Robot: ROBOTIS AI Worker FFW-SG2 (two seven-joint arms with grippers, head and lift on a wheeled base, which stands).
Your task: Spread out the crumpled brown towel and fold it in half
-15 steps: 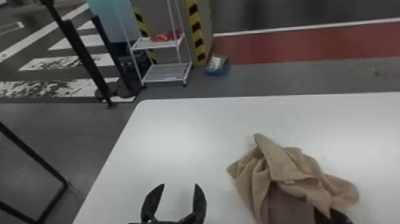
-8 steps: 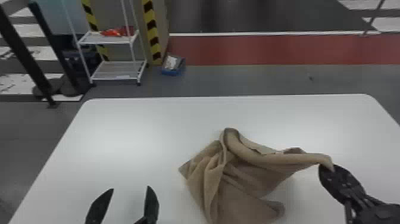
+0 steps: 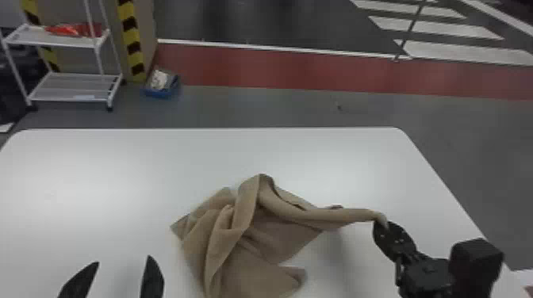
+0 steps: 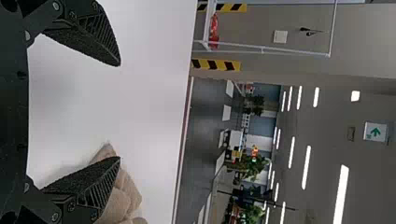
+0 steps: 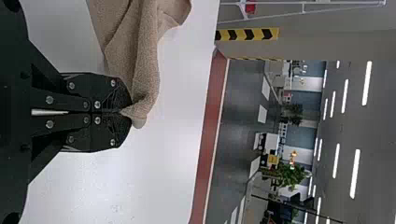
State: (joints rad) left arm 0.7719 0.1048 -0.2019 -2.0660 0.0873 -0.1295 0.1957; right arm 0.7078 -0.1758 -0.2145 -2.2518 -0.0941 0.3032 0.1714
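Two grippers, one towel, one table. Right gripper (image 3: pixel 382 226): two fingers closed on one towel corner. Left gripper (image 3: pixel 119 273): two fingers apart, just beside the crumpled brown towel (image 3: pixel 254 237), which lies on the white table (image 3: pixel 119 166) between grippers; near edge cut off, perhaps bunched.

Premises: indoor hall of workshop or test-floor type. Beyond the far edge of the table (image 3: pixel 119 158), the grey floor (image 3: pixel 246 107) bears a red lane (image 3: pixel 297 71) and white stripes (image 3: pixel 436 28); black-and-yellow hazard tape (image 3: pixel 131 35) shows beside a white rack (image 3: pixel 71 87). Strip lights (image 4: pixel 341 186) and a green arrow sign (image 4: pixel 375 132) noted overhead.
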